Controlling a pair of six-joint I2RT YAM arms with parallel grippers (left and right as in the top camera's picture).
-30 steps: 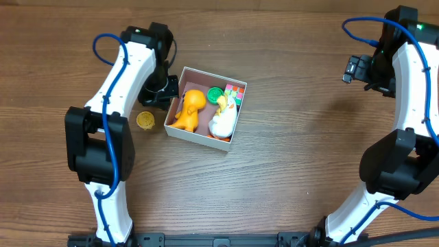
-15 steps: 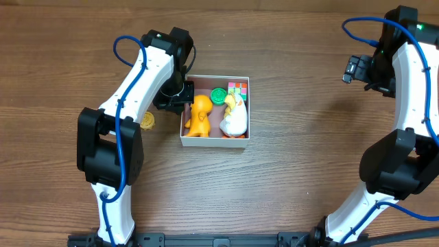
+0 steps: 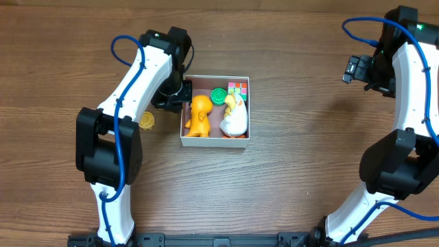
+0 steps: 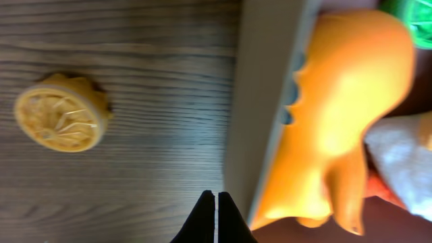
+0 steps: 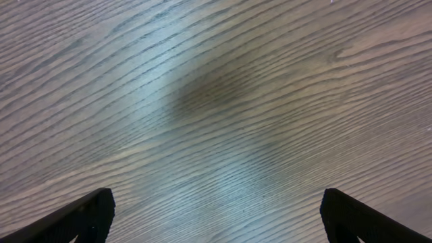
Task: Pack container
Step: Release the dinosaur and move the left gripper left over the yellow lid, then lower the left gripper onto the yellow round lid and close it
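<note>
Left pincer (image 4: 216, 214), closed on nothing, sits just beside the outer left wall of the container (image 3: 212, 142), left of bench centre; yellow slice (image 3: 147, 121) lies at its 7 o'clock, nearer this arm; right pincer (image 5: 216, 206) open, well apart

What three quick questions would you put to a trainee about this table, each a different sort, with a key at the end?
1. True or false: the yellow slice lies on the table, outside the container.
2. Where are the shut left jaws? A, over the container's middle. B, just outside its left wall. C, at the table's right edge.
3. Fill in: the right jaws stand ___ over bare wood.

Key: 1 true; 2 B; 3 open.
</note>
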